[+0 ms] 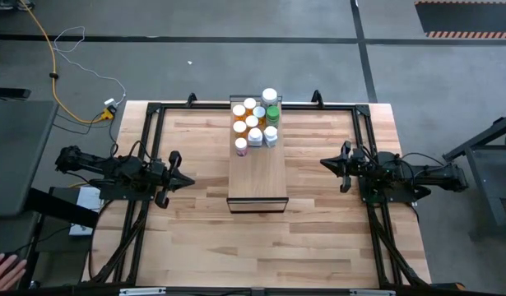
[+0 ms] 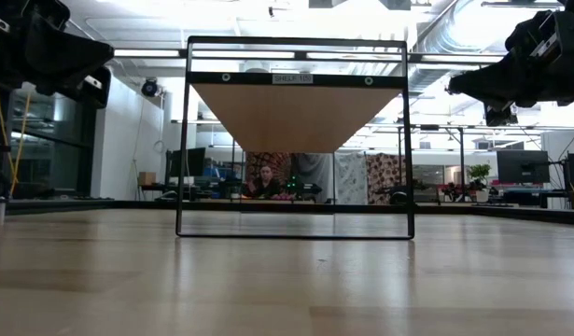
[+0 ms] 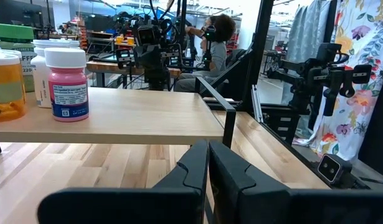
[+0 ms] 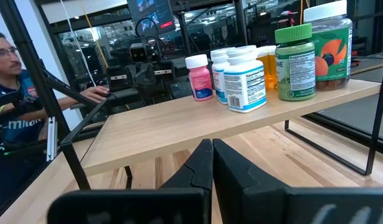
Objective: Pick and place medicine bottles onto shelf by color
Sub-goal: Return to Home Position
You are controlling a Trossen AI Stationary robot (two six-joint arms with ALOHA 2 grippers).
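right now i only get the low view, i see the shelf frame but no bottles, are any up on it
observer: yes, the medicine bottles stand clustered on top of the shelf, at the end toward the high view's top.
operator: any left down on the table
observer: none show on the table in the high view.
operator: grippers holding anything
observer: no, the left gripper and the right gripper are both shut with nothing between the fingers, each out to its own side of the shelf.
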